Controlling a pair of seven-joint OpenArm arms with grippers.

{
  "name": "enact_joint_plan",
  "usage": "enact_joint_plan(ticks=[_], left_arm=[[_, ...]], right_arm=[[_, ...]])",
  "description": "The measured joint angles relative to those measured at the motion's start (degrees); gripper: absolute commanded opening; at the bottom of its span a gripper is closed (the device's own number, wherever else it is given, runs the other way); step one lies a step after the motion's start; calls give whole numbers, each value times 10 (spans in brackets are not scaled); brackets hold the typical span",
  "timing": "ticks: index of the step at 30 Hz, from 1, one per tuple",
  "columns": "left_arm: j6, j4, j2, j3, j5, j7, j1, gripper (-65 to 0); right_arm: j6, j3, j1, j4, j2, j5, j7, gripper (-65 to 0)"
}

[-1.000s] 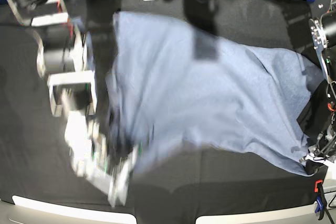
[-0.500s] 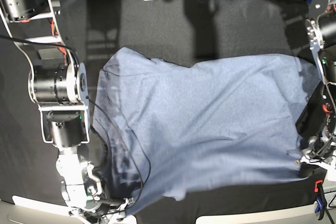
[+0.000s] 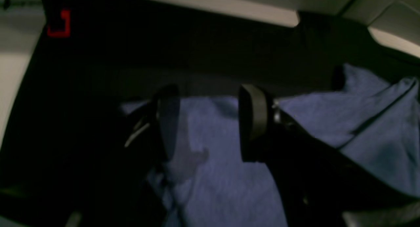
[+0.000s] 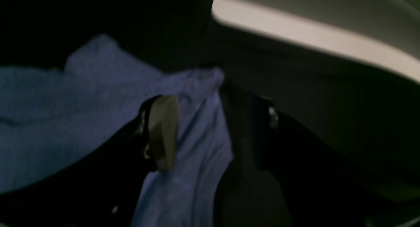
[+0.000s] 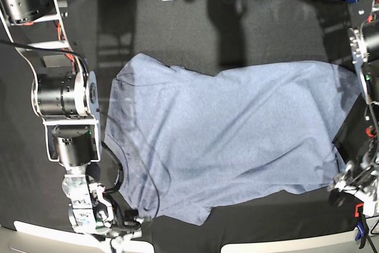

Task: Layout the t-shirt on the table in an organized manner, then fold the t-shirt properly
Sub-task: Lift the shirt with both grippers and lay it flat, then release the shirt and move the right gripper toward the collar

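Spread flat across the black-covered table (image 5: 237,22): the t-shirt (image 5: 231,140), plain side up, collar toward the base view's left. Left gripper (image 3: 210,122) open over the hem corner, fingers astride cloth without pinching. Right gripper (image 4: 210,132) likewise parted, fabric lying flat below its fingers.
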Motion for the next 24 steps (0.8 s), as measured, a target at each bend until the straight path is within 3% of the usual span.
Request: enact_joint_plan(ticks=[1,3,9,16,24], left_arm=[[-18,0,-9,0,-15,8,7,-384],[-48,2,-34,1,-44,14,29,-384],[-49,10,-98,-21,-106,24,120,-384],[-61,103,-78,-133,-142,78,226,-384],[-58,145,-71,-179,-144,94,353,-384]], right_arm=[[34,0,-7,12,2,5,-16,-329],[40,0,-33,48,2,21,-41,-329],[45,0,-179,252,10,45,-68,-329],[46,-1,-311,481,10,63,-110,-329],[44,45,-394,534,10,80,-120,-329]])
